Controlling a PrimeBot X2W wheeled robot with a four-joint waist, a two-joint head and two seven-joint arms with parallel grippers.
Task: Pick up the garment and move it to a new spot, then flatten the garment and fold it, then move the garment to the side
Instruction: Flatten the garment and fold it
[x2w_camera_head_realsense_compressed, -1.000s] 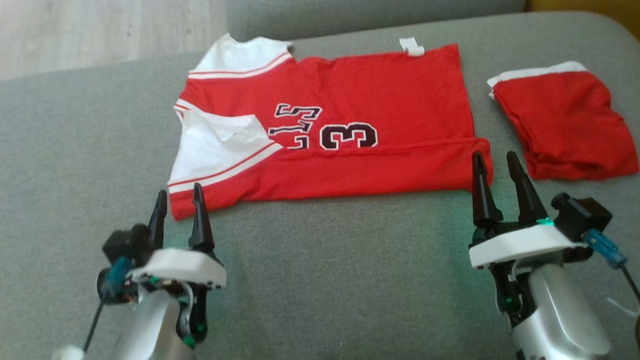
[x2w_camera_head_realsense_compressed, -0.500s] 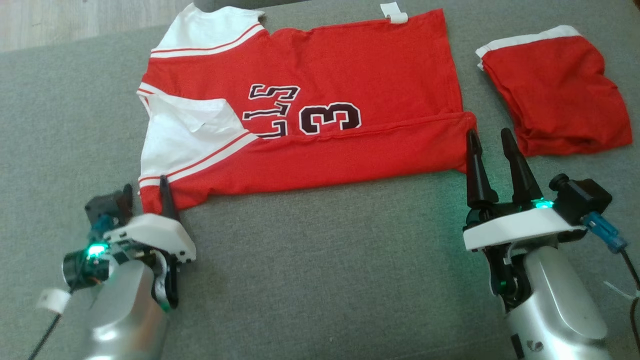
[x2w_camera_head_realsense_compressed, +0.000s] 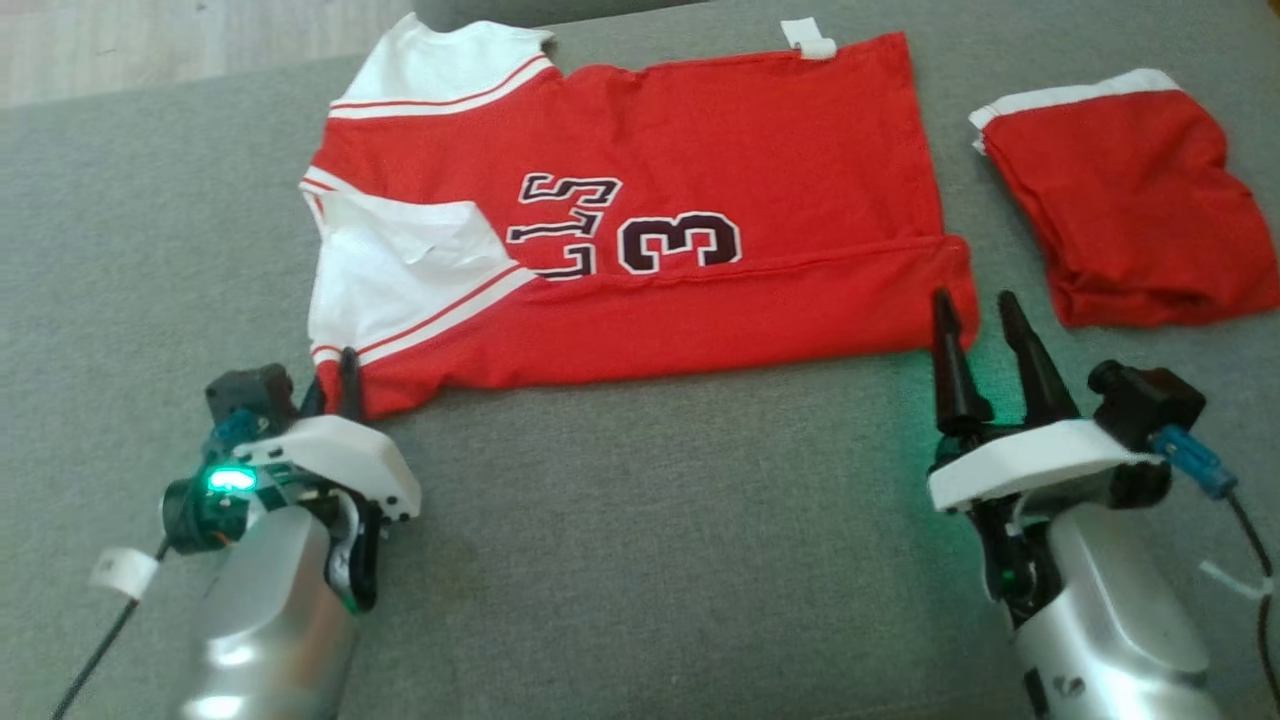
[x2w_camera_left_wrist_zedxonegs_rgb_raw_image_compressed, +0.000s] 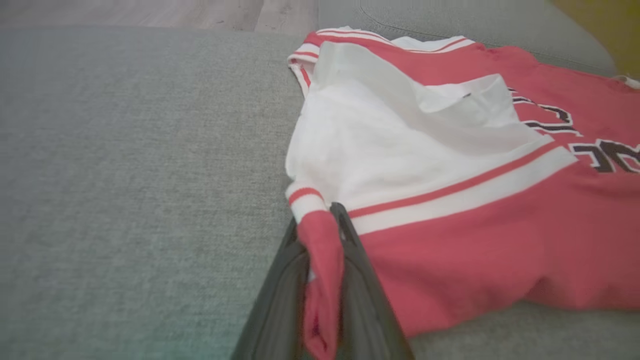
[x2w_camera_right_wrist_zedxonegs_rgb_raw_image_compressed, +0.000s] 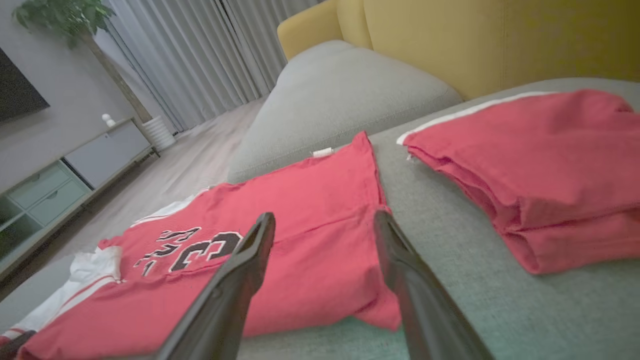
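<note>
A red jersey with white sleeves and black lettering, the garment, lies spread on the grey couch cushion, its near long edge folded over. My left gripper is shut on the garment's near left corner; the left wrist view shows the red corner pinched between the two dark fingers. My right gripper stands open at the near right corner, fingertips either side of that corner and not closed on the cloth.
A second red garment, folded with a white band, lies to the right on the cushion. A grey cushion and yellow sofa back rise behind. Wood floor lies beyond the far left edge.
My left gripper moved down to the jersey's near left corner and shut on it. The right gripper stayed open at the right corner. The camera view shifted.
</note>
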